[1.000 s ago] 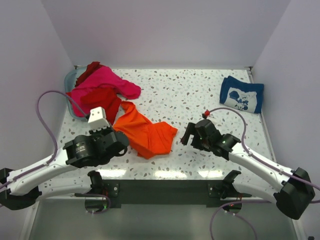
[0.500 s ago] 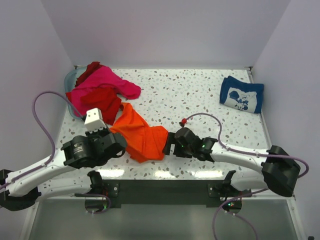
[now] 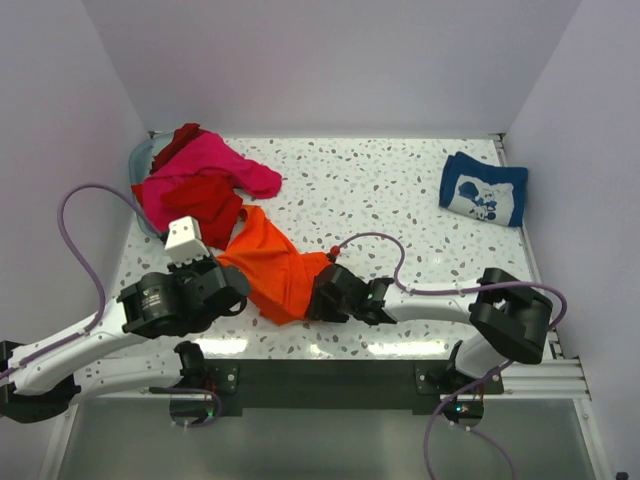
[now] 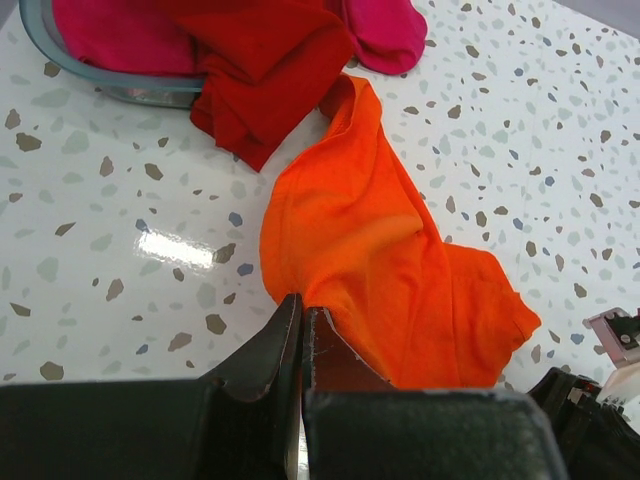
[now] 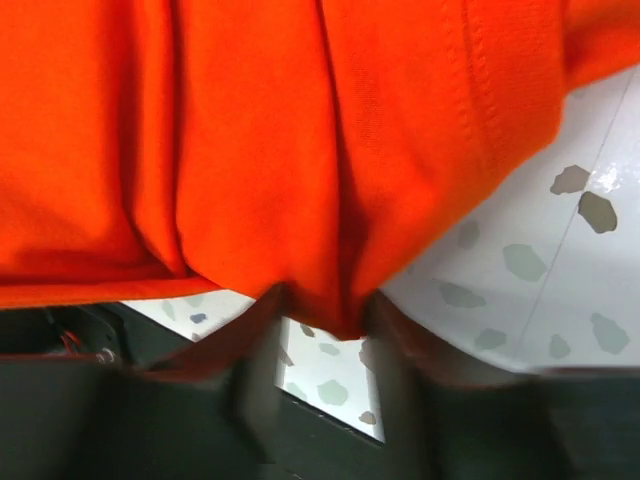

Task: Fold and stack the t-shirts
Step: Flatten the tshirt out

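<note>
The orange t-shirt lies crumpled at the front middle of the table. My left gripper is shut at its near left edge, and the cloth runs right up to the closed tips. My right gripper is at the shirt's right edge, where a fold of orange cloth sits pinched between its fingers. A hot pink t-shirt and a red one are heaped at the back left. A navy blue t-shirt with white print lies folded at the back right.
A grey-blue basin holds part of the pink and red heap at the back left. White walls close in the table on three sides. My right arm stretches low along the front edge, with its cable looping above.
My right gripper swept left across the table to the orange t-shirt's right edge and closed on a fold, bunching the shirt leftward. The left gripper stayed shut and shifted slightly.
</note>
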